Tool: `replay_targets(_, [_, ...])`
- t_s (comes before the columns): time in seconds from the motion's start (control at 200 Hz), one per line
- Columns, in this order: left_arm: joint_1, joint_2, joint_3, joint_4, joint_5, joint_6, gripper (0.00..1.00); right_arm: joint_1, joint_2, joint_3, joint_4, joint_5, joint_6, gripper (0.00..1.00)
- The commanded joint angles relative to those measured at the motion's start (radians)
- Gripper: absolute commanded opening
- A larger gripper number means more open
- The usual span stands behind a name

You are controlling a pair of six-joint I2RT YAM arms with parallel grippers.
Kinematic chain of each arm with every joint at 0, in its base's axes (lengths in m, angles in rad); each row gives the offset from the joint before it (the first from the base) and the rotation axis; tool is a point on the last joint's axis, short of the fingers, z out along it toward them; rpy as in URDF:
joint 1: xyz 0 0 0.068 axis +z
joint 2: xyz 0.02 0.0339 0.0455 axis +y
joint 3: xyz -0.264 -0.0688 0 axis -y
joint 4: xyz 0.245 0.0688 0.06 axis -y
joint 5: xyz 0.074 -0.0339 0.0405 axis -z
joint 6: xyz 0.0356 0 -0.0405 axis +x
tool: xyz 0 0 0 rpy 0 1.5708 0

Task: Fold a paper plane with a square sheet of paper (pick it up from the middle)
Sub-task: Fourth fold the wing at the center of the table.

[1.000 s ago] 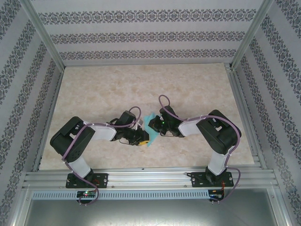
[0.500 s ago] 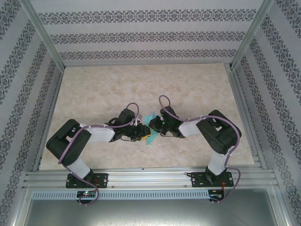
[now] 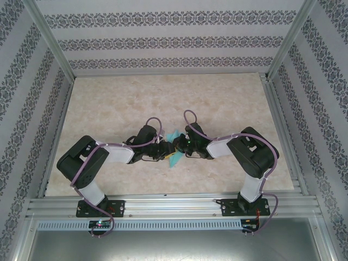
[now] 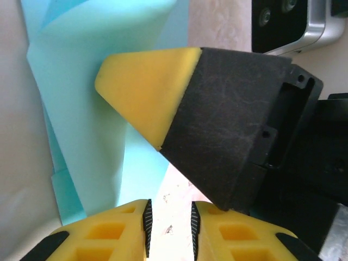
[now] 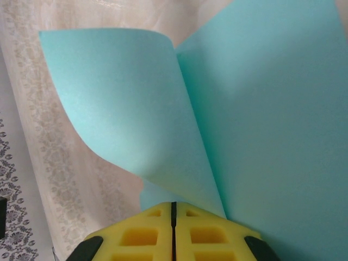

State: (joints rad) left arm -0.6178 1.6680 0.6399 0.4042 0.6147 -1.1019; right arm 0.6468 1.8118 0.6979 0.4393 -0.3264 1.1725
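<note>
The teal sheet of paper is partly folded and sits between the two grippers at the table's middle. In the right wrist view its two flaps rise from a crease that ends at my right gripper, whose jaws are shut on the paper's lower edge. My left gripper stands slightly open with bare table showing in the narrow gap. It is just left of the paper, close to the right gripper's yellow fingertip. From above, the left gripper and right gripper nearly touch.
The beige marbled table stretches away behind the grippers. Patterned walls and an aluminium frame close it in on all sides. Both arms reach inward from the near edge, and purple cables loop above their wrists.
My left arm has edged away from the near edge, raising its gripper slightly. The right arm and the paper have held still.
</note>
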Motion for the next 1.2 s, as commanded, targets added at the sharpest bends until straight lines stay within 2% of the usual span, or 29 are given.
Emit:
replay_targets(0.0, [0.007,-0.024,0.025,-0.059,-0.066,0.046,0.28,-0.003,0.064,-0.058,-0.223,0.040,-0.023,0.08])
replay_targets(0.09, [0.007,-0.001,0.021,-0.049,-0.068,0.040,0.28,-0.003,0.064,-0.055,-0.224,0.038,-0.023,0.08])
replay_targets(0.22, [0.006,0.067,0.026,0.030,0.030,0.012,0.28,-0.004,0.063,-0.058,-0.225,0.040,-0.024,0.07])
replay_targets(0.47, [-0.012,0.120,0.017,0.016,0.121,0.009,0.26,-0.003,0.058,-0.062,-0.228,0.043,-0.024,0.07])
replay_targets(0.729, [-0.023,0.121,0.001,-0.086,0.184,0.076,0.23,-0.003,0.064,-0.060,-0.232,0.047,-0.024,0.07])
replay_targets(0.904, [-0.060,0.077,0.090,-0.411,0.118,0.266,0.19,-0.004,0.064,-0.058,-0.238,0.051,-0.020,0.08])
replay_targets(0.964, [-0.076,0.075,0.115,-0.473,0.106,0.305,0.18,-0.004,0.064,-0.057,-0.239,0.051,-0.020,0.08])
replay_targets(1.199, [-0.092,0.099,0.060,-0.419,0.124,0.257,0.15,-0.004,0.061,-0.054,-0.242,0.050,-0.023,0.08])
